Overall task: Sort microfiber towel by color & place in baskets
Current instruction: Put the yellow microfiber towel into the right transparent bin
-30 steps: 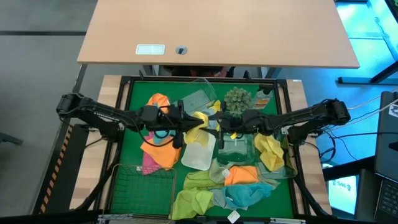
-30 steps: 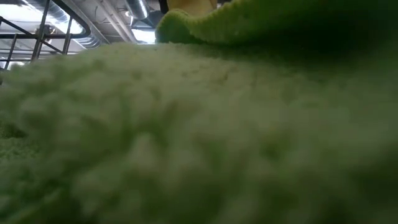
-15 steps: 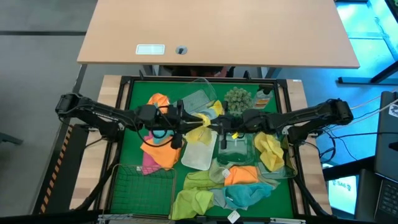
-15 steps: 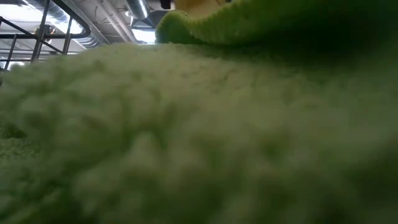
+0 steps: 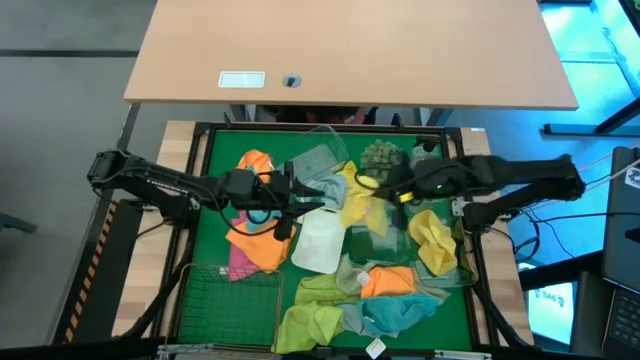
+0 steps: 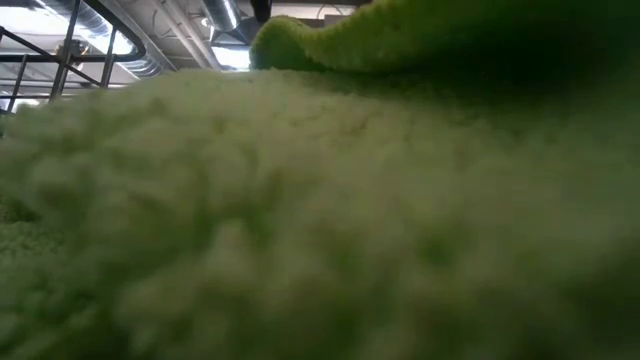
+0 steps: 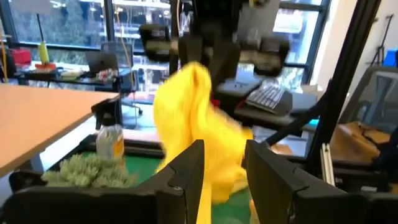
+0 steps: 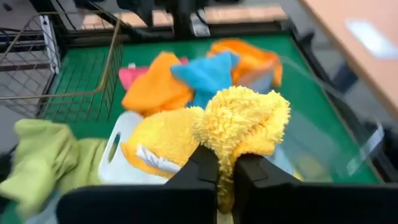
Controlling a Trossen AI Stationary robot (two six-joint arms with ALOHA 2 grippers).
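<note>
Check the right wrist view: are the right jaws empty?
No. The right gripper is pinched shut on a yellow towel, which bunches up above its fingertips over the white tray.

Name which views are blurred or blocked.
Low view: almost wholly blocked by an out-of-focus lime green towel against the lens. Left wrist view: the yellow towel is smeared by motion blur. Right wrist view: background soft. High view: sharp.
</note>
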